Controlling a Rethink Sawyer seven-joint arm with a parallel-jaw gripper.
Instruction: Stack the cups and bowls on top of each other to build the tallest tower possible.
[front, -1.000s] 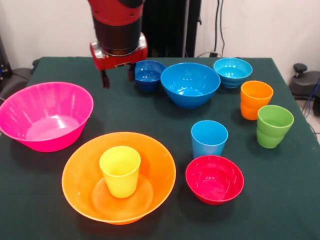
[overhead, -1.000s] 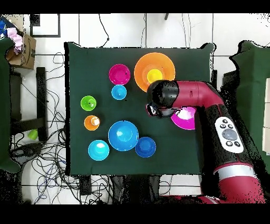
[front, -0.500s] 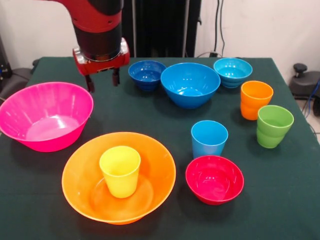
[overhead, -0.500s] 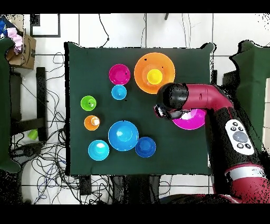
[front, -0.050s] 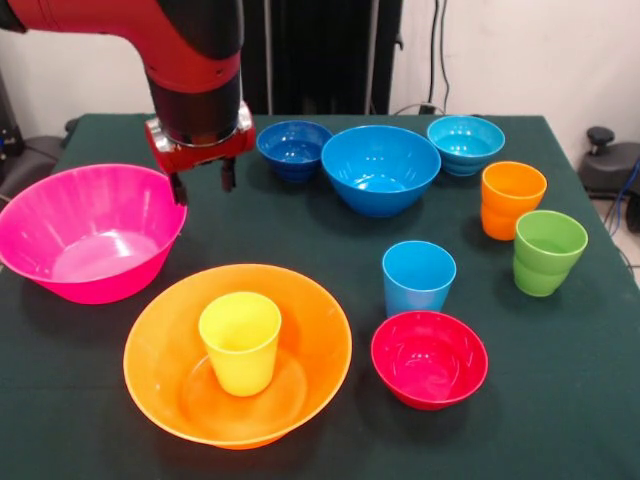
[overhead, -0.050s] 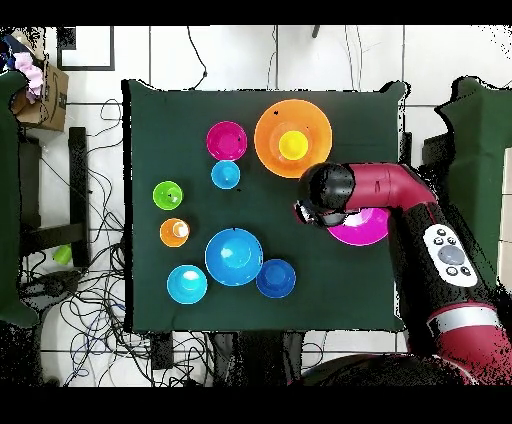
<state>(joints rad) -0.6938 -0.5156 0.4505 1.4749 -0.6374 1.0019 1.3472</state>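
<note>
My gripper (front, -0.050s: 203, 183) hangs open and empty just above the table, at the right rim of the large pink bowl (front, -0.050s: 95, 235); its left finger is right at that rim. Near the front edge the yellow cup (front, -0.050s: 240, 342) stands upright inside the large orange bowl (front, -0.050s: 322, 335). The light-blue cup (front, -0.050s: 418, 277) stands alone behind the small red bowl (front, -0.050s: 429, 358). In the overhead view my arm covers part of the pink bowl (overhead, -0.050s: 367, 228), and the yellow cup (overhead, -0.050s: 293, 146) sits in the orange bowl (overhead, -0.050s: 268, 140).
Along the far side stand the small dark blue bowl (front, -0.050s: 293, 148), the medium blue bowl (front, -0.050s: 380, 168) and the small cyan bowl (front, -0.050s: 465, 143). At the right are the orange cup (front, -0.050s: 512, 199) and the green cup (front, -0.050s: 548, 251), both upright.
My gripper has moved left in the front view, from beside the dark blue bowl to the pink bowl's right rim, and dropped a little. No cup or bowl has moved.
</note>
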